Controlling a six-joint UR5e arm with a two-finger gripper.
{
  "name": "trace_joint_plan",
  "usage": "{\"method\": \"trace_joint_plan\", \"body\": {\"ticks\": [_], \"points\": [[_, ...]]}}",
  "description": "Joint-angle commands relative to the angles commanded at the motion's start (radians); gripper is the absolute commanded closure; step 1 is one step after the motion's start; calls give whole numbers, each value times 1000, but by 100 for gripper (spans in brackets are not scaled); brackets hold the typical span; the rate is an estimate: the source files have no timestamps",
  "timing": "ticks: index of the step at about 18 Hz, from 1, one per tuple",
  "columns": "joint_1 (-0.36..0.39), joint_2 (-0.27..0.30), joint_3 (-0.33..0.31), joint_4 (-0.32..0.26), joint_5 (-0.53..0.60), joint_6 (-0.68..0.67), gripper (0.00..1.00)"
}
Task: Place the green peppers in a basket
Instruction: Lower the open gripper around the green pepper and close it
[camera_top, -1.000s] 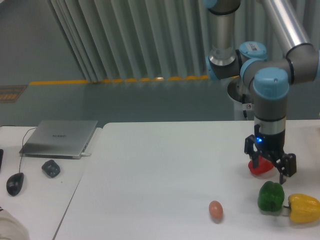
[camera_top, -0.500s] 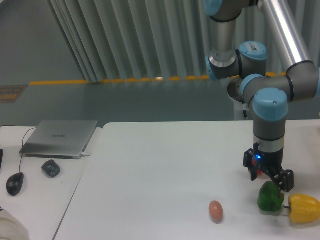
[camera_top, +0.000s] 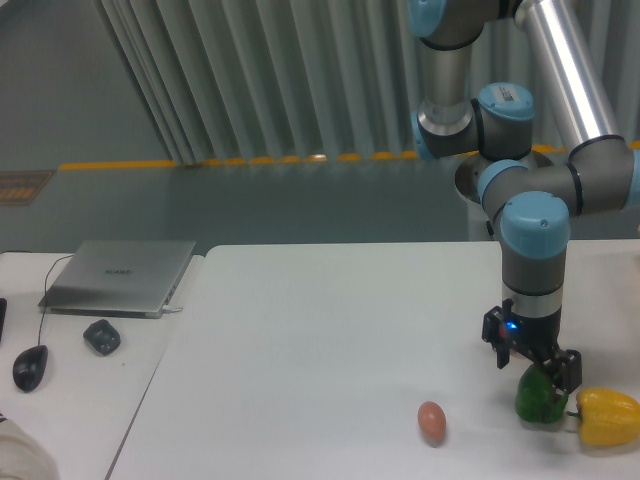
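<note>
Camera view puts the arm's black two-finger gripper (camera_top: 532, 362) in the grasping step, fingers apart and straddling the top of the glossy dark green bell pepper (camera_top: 540, 397), so the next move probably calls for closing before lifting toward a basket not in view.
</note>
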Motion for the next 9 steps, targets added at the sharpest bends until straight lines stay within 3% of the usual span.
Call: {"method": "trace_joint_plan", "body": {"ticks": [9], "points": [[5, -20, 0, 0, 23, 3, 0]]}}
